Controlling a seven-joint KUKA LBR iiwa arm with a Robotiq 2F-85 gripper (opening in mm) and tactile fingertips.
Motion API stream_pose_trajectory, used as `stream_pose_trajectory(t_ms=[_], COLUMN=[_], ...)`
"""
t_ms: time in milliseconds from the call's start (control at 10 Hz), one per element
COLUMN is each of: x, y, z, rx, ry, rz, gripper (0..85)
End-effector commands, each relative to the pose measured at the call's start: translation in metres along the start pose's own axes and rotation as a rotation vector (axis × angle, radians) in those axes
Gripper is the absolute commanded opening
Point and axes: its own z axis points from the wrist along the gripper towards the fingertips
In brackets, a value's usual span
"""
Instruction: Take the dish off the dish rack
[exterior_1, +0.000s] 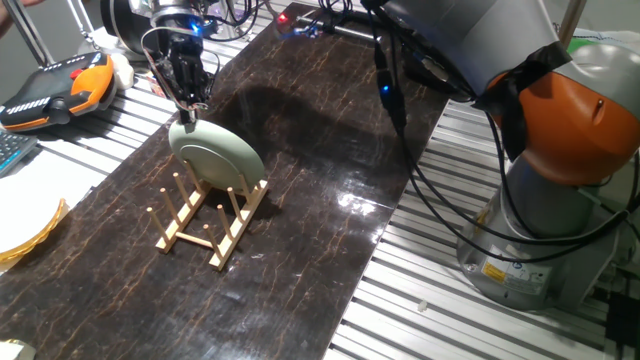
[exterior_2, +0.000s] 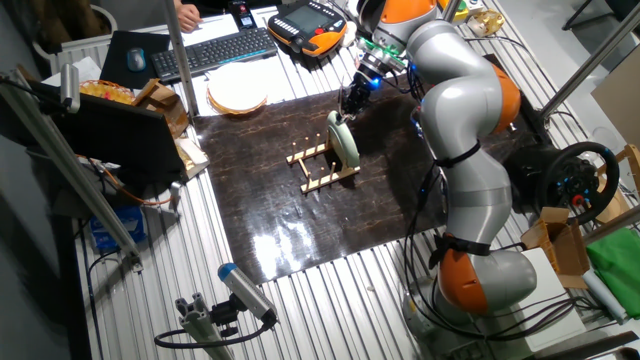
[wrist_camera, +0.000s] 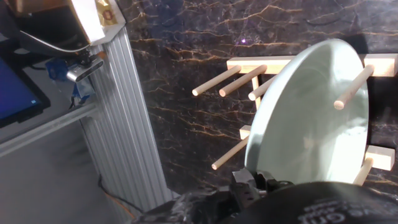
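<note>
From the hand view, the gripper (wrist_camera: 261, 186) sat lowest in frame, a dark blurred bulk right at the near rim of the dish (wrist_camera: 311, 118). Its fingers were pinched on that rim.

The dish was a round, pale sage-green plate, plain and matte, with a shallow raised rim — its face showed a soft sheen and no pattern. It stood on edge, tilted, in the dish rack (exterior_1: 210, 222), leaning among the upright dowel pegs (wrist_camera: 354, 87) at one end of the rack. The plate was about as wide as the rack itself.

The rack was light wood, slatted rails with rows of pegs, resting on a dark marbled mat (exterior_1: 300, 260) with thin orange veining.

In one fixed view the gripper (exterior_1: 188, 98) hung directly above the plate's top edge, gripping it.

Farther off — a yellowish plate (exterior_2: 238, 92) lay flat beyond the mat's edge, near a keyboard (exterior_2: 210, 50) and an orange-and-black teach pendant (exterior_2: 308, 22).
</note>
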Motion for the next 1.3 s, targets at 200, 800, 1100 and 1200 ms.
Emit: stream_pose_trajectory(t_ms=[200, 800, 1100, 1200], x=[0.0002, -0.0005, -0.0017, -0.0017], y=[-0.0001, -0.003, 0.0016, 0.0048], z=[-0.0009, -0.002, 0.0038, 0.005], rx=[-0.008, -0.001, -0.011, -0.011], ry=[0.0, -0.036, -0.041, -0.043], rz=[0.01, 0.035, 0.034, 0.037], gripper=[1.3, 1.0, 1.0, 1.0])
